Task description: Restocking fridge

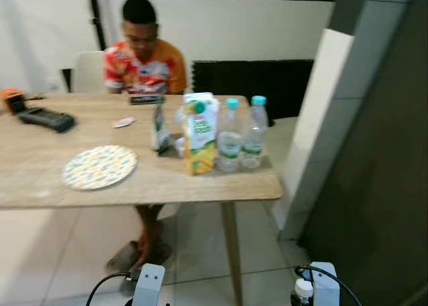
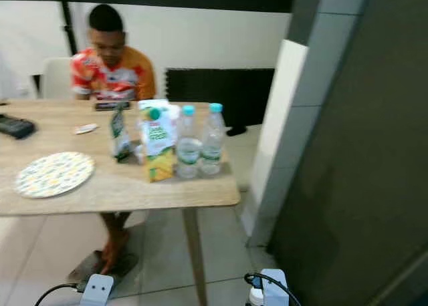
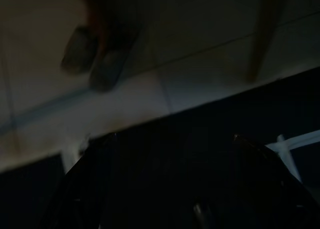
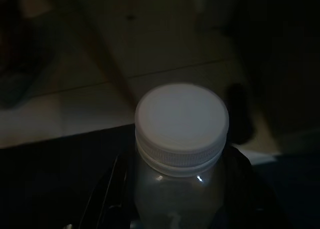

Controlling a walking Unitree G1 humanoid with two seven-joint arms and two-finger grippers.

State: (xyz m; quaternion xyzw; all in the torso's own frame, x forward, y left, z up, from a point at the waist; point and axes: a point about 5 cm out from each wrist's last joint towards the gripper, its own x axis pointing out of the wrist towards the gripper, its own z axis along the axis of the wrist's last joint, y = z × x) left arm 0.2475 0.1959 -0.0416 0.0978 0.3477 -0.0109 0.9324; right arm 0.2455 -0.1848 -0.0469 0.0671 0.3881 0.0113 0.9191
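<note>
Our right gripper [image 4: 175,189] is closed around a white-capped bottle [image 4: 181,126], its black fingers [image 4: 107,189] flanking the cloudy neck low before us, while our left gripper [image 3: 170,189] hangs in the dark and we cannot tell how its fingers stand. At the tabletop's right edge stand a juice carton [image 1: 200,133] with a green cap and yellow fruit print, its lettering too blurred to read, and two clear water bottles [image 1: 242,133] with turquoise caps and green labels. A patterned plate [image 1: 100,166] lies near the front edge, and a person [image 1: 144,55] sits at the far edge.

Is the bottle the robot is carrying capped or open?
Capped. A white ribbed screw cap sits on the clear plastic bottle, held between the right end effector's black fingers.
</note>
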